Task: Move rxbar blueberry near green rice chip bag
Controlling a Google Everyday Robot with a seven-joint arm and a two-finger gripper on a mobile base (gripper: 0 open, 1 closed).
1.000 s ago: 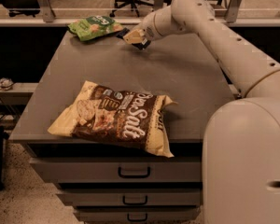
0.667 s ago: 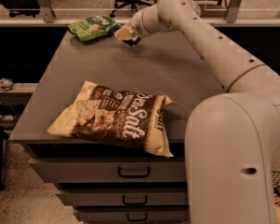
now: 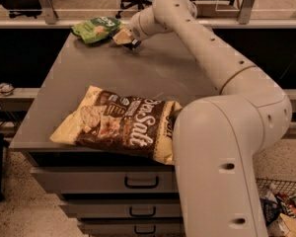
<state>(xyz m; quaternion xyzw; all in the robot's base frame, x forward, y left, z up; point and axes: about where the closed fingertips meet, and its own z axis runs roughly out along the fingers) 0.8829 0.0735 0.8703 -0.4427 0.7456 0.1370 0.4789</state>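
Far left, the green rice chip bag [image 3: 94, 28] is bright green with a white logo. Just right of it, the pale tan gripper [image 3: 124, 36] releases the dark rxbar blueberry [image 3: 133, 44]. Near, a brown-and-cream chip bag [image 3: 121, 125] with white lettering lies on the grey table [image 3: 153, 73].

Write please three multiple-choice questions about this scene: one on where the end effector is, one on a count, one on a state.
1. Where is the end effector?
A. down at the floor
B. beside the green rice chip bag, at the far side of the table
C. at the near edge
2. How many snack bags lie on the table?
A. one
B. two
C. four
3. The drawers under the top are:
A. shut
B. pulled out
C. removed

Key: 1 B, it hangs next to the green bag; 2 B, the green bag and the brown Sea Salt bag; 3 A, their fronts sit flush.
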